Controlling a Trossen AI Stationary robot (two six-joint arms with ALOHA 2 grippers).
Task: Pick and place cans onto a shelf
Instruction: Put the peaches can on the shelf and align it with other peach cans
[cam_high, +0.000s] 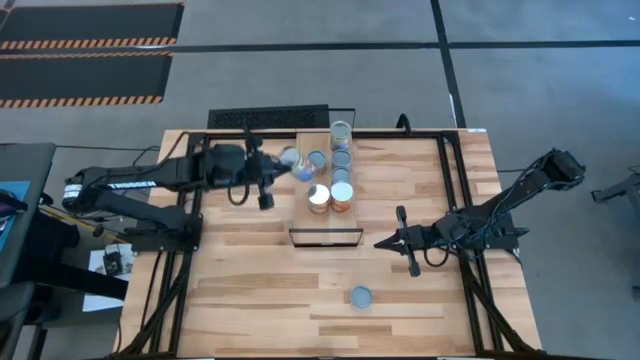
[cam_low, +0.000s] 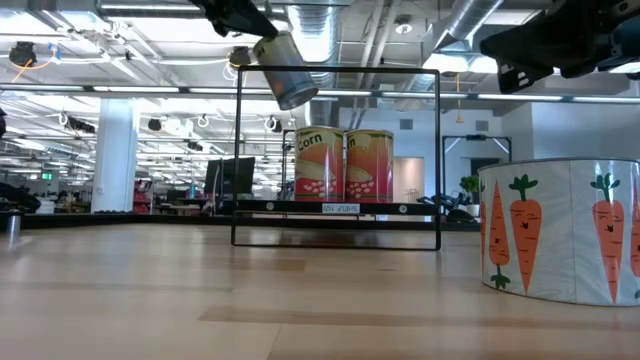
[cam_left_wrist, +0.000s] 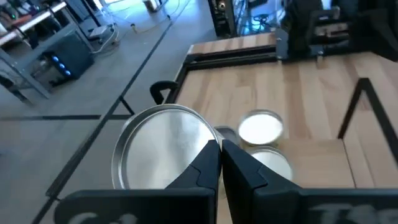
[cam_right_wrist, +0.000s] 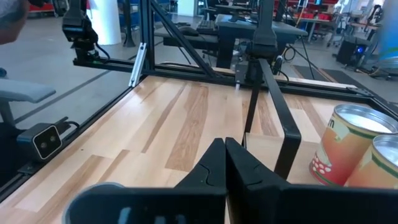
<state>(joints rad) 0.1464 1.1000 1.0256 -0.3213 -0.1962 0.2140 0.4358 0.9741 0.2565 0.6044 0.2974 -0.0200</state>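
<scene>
Right now your left gripper grips a can, lifted and tilted, just off the shelf edge beside the cans already placed. You'd carry it toward the free shelf spot. Right gripper sits clenched, empty; a lone can lies nearer it.

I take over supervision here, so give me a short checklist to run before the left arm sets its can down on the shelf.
1. Grip: left end effector holds the grey-topped metal can aloft, tilted: ok.
2. Free spot on the pale wooden shelf: ok.
3. Cans already there: two orange corn-label tins upright: ok.
4. Black metal shelf frame near the descent path: cannot tell.
5. Right end effector shut, parked away from the shelf: ok.
6. Carrot-label can waits on the table: ok.
</scene>
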